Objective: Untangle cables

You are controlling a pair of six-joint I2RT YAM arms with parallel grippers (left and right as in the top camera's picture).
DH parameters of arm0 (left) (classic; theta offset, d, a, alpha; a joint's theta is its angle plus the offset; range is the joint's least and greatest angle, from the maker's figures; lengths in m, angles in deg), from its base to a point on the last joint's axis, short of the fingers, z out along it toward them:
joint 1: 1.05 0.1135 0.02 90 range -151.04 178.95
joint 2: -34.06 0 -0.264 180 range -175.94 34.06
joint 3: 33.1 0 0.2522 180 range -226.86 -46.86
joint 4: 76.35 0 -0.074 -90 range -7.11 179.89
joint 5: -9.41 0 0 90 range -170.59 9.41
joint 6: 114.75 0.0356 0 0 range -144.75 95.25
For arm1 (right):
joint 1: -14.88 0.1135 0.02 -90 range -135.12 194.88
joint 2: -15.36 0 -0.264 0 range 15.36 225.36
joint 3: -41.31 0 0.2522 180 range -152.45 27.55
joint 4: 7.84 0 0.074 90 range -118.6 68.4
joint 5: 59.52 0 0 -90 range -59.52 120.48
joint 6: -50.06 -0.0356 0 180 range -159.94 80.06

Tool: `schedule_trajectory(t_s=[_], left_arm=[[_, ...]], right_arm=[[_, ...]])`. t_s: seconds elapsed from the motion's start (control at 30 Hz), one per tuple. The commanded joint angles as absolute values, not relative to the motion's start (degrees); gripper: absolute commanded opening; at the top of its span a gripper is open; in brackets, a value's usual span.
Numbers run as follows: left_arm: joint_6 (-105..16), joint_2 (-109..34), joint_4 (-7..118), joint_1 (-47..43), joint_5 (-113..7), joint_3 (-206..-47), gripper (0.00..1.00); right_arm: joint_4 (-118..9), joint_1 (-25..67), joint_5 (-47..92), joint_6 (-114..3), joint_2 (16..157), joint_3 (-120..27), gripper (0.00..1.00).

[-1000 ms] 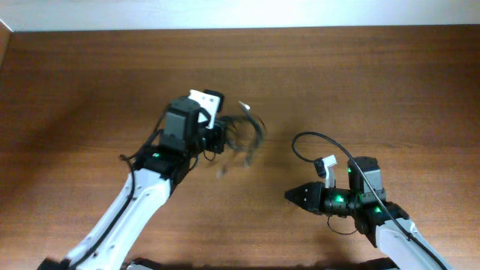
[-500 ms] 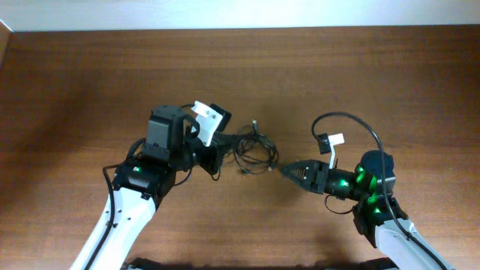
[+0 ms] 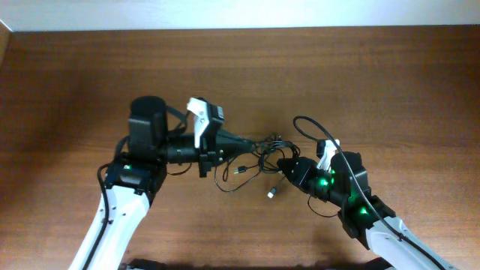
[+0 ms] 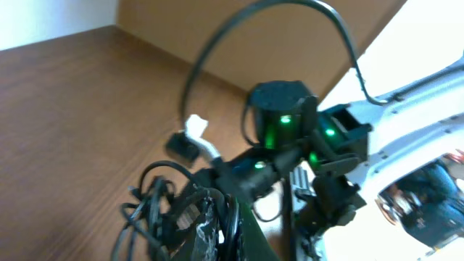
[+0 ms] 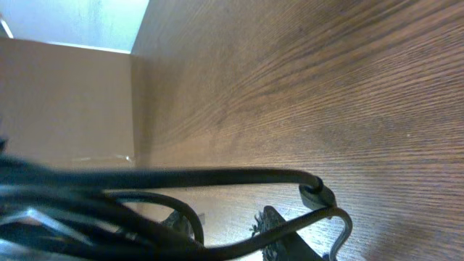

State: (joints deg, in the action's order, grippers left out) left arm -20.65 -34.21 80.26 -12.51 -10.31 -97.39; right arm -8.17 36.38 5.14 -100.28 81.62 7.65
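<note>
My left claw [image 3: 250,142] is pinched together on the cables [image 3: 253,159], a small black knot between my two arms, held up clear of the wooden surface [image 3: 360,82]. I hold that side so the knot has an anchor to be pulled against. My right claw [image 3: 286,166] noses into the opposite edge of the tangle. Whether it is apart or clamped on a strand I cannot tell. One pale plug [image 3: 271,193] trails loose below, probably the end worth drawing out first.
</note>
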Motion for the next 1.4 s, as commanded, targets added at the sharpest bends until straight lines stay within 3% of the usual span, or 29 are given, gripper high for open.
schedule_trajectory(t_s=[0.0, 0.03, 0.07, 0.1, 0.17, 0.33, 0.47, 0.5, 0.57, 0.6, 0.63, 0.73, 0.8, 0.83, 0.9, 1.0, 1.03, 1.07, 1.1, 1.13, 1.2, 1.23, 1.33, 1.37], left_arm=[[-21.7, -32.2, 78.9, -7.9, -15.1, -99.1, 0.00], [-21.7, -32.2, 77.1, -8.0, -18.5, -99.1, 0.00], [-21.7, -32.2, 75.5, -8.0, -22.5, -99.1, 0.00], [-21.7, -32.2, 72.9, -8.0, -28.0, -99.1, 0.00], [-21.7, -32.2, 69.6, -8.0, -33.0, -99.1, 0.02], [-21.7, -37.8, 67.9, -11.2, -35.9, -98.7, 0.08], [-21.7, -52.1, 68.2, -18.5, -36.1, -98.6, 0.30], [-21.7, -56.4, 68.1, -19.8, -36.1, -98.6, 0.41], [-21.7, -62.6, 68.1, -21.6, -36.1, -98.6, 0.41], [-21.7, -64.0, 68.1, -22.1, -36.1, -98.6, 0.56], [-21.7, -64.2, 68.1, -22.2, -36.1, -98.6, 0.64], [-21.6, -61.2, 68.1, -22.1, -27.6, -100.0, 0.73], [-21.7, -55.3, 68.1, -21.8, -38.3, -101.4, 0.99], [-22.2, -51.4, 67.9, -21.8, -46.9, -101.6, 0.99], [-29.3, -43.1, 65.1, -21.8, -78.3, -101.6, 0.99], [-47.9, -42.4, 60.0, -21.4, -95.6, -101.0, 0.99], [-57.7, -44.5, 59.0, -20.7, -93.1, -100.1, 0.99], [-57.7, -46.1, 59.1, -20.8, -91.2, -100.1, 0.96], [-55.4, -49.5, 59.1, -20.8, -88.6, -100.1, 0.61], [-51.0, -52.1, 59.4, -20.8, -83.5, -100.1, 0.59], [-37.4, -57.0, 59.9, -20.8, -73.3, -100.1, 0.89], [-35.1, -59.0, 60.2, -20.8, -73.3, -100.1, 0.94], [-35.1, -65.3, 65.5, -20.8, -67.9, -100.1, 0.85], [-35.1, -66.9, 66.7, -20.8, -68.1, -100.1, 0.55]], right_arm=[[-11.4, 35.9, 5.4, -98.6, 83.5, 10.1, 0.31], [-11.4, 35.9, 3.1, -98.4, 83.5, 10.1, 0.31], [-11.4, 35.9, 1.0, -97.3, 83.5, 10.1, 0.37], [-11.4, 35.9, -2.8, -96.7, 83.5, 10.1, 0.50], [-10.5, 35.9, -6.5, -93.8, 83.5, 10.1, 0.60], [-0.7, 35.9, -13.9, -91.8, 83.5, 10.1, 0.65], [-4.4, 35.9, -11.8, -89.6, 83.6, 10.1, 0.68], [-6.8, 35.9, -9.9, -89.7, 83.6, 10.1, 0.69], [-11.7, 35.9, -5.4, -89.7, 83.6, 10.1, 0.74], [-13.3, 35.9, -4.7, -89.7, 83.6, 10.1, 0.75], [-13.8, 35.9, -4.5, -89.7, 83.6, 10.1, 0.75], [-16.6, 35.9, -1.8, -89.7, 83.6, 10.1, 0.76], [-19.7, 35.9, -1.2, -89.6, 83.6, 10.1, 0.76], [-20.9, 35.9, -0.2, -89.7, 83.6, 10.1, 0.76], [-21.0, 35.9, 0.3, -89.7, 83.6, 10.1, 0.77], [-21.0, 35.9, 0.6, -89.6, 83.6, 10.1, 0.77], [-22.0, 35.9, 0.6, -89.6, 83.6, 10.1, 0.77], [-22.8, 35.9, 0.7, -89.6, 83.6, 10.1, 0.77], [-23.1, 35.9, 0.8, -89.6, 83.6, 10.1, 0.77], [-23.2, 35.9, 0.8, -89.6, 83.6, 10.1, 0.77], [-23.2, 35.9, 1.2, -89.6, 83.6, 10.1, 0.76], [-23.2, 35.9, 1.2, -89.6, 83.6, 10.1, 0.77], [-23.6, 35.9, 1.3, -89.6, 83.6, 10.1, 0.77], [-24.4, 35.9, 1.4, -89.6, 83.6, 10.1, 0.77]])
